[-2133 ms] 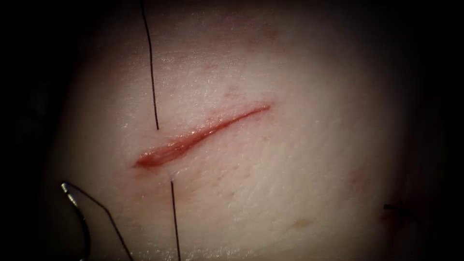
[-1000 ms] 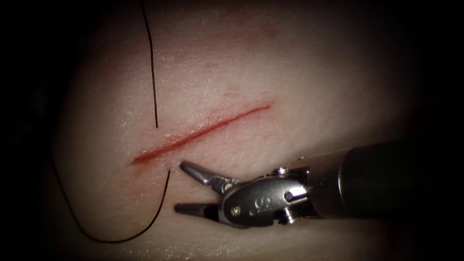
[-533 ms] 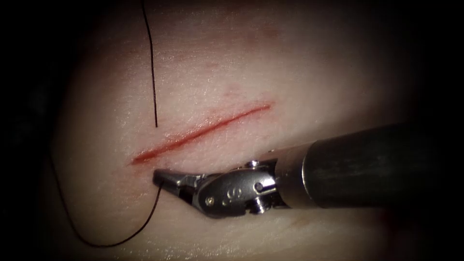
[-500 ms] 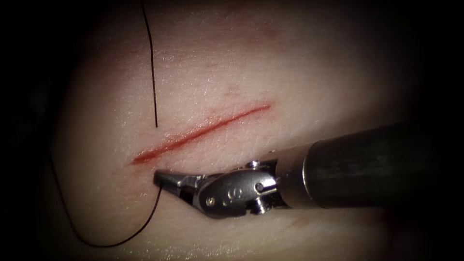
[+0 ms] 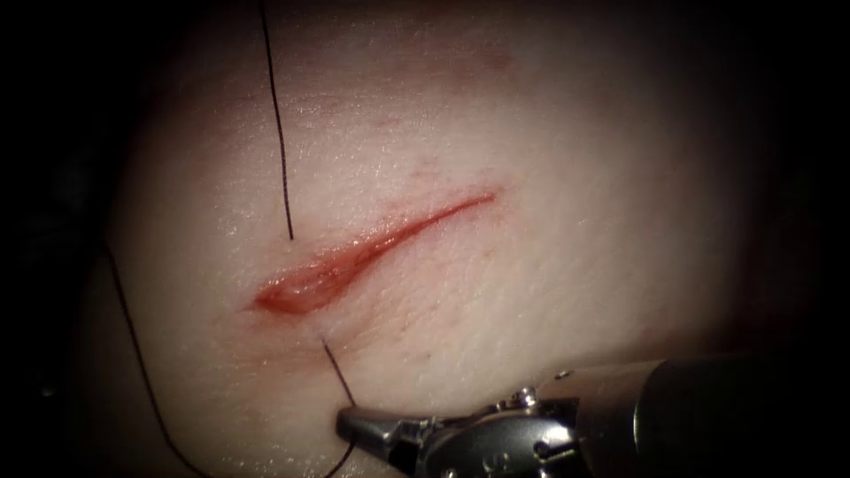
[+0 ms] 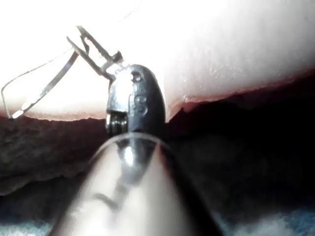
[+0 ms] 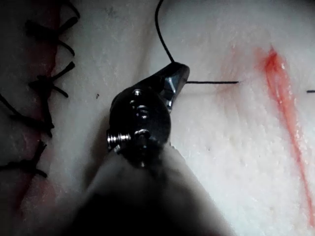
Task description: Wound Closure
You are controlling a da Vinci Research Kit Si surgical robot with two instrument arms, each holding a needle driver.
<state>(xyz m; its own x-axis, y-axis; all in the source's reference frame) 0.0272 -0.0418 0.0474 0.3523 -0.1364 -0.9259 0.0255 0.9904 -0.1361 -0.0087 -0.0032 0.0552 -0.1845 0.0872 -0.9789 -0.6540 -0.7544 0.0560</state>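
The cut point(image 5: 372, 243) runs slantwise across the tissue point(image 5: 567, 265) and gapes at its lower left end. Dark thread point(image 5: 279, 133) comes down from above and enters the tissue on the cut's left side. It comes out on the right side and runs taut to my right tool point(image 5: 347, 423), whose jaws are shut on it. In the right wrist view the right tool point(image 7: 178, 73) grips that taut thread point(image 7: 211, 82). My left tool point(image 6: 75, 35) is shut on the curved needle point(image 6: 47, 88) near one end. The needle is outside the tissue.
A slack loop of thread point(image 5: 133, 336) hangs along the tissue's left edge. An older closed wound with several dark stitches point(image 7: 44, 83) lies beside the right tool's shaft. The tissue's edge point(image 6: 236, 93) drops to a dark bench.
The right tool's open jaws shut on the thread just below the cut, then drew down and away with it. The thread is now taut, and the cut's lower left end has opened wider.
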